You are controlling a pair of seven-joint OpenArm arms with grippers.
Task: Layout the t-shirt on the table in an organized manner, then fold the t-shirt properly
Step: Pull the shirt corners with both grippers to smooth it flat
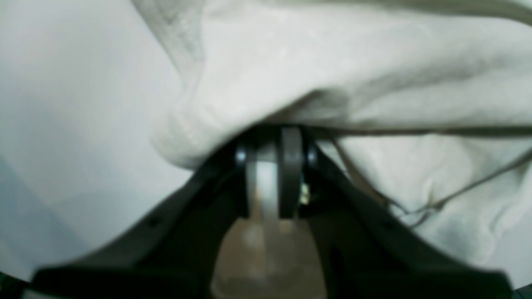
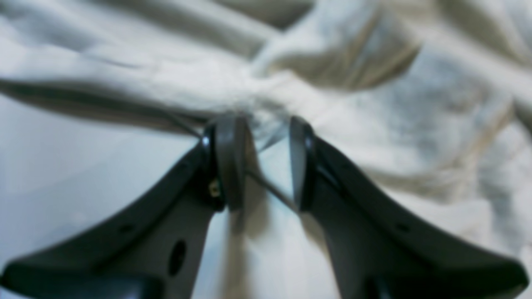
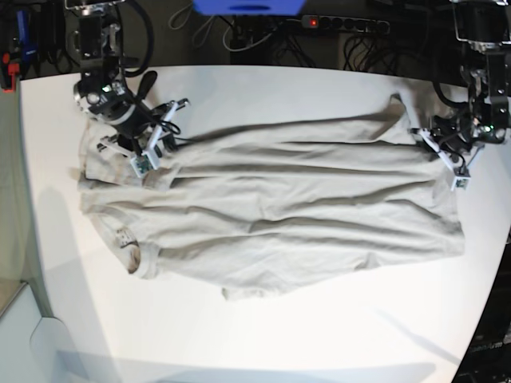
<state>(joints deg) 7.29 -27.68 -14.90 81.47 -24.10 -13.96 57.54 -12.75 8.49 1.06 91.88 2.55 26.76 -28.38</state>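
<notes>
Looking down on a white matte bench (image 3: 263,88) curving along its far edge, with cables and a power strip (image 3: 343,22) crowding the dark band behind it. Finding the t-shirt (image 3: 271,207) lying mostly flat and lengthwise across the middle of the bench, rippling in long creases, neck end toward the base view's left and hem toward its right. Noting the right arm (image 3: 112,96) reaching down at the far left corner of the cloth and the left arm (image 3: 479,120) at the far right corner, both too small here for reading their grip. Turning to the left wrist view for that: seeing the left fingers (image 1: 291,166) standing narrow, nearly together, with a pale strip of cloth between them and the shirt bulging over their tips and hiding them, so pinching the t-shirt. Catching thin dark lines along the cloth's folds and edges in this view. Switching to the right wrist view: seeing the right fingers (image 2: 230,158) standing moderately apart, bare bench showing through the gap, a single thin dark line crossing it, and bunched fabric sitting right at the tips. Failing to tell, through the blur, whether that bunch is actually being gripped or merely touched. Getting the shirt's full outline from the base view alone, both wrist views cutting it off on every side.
</notes>
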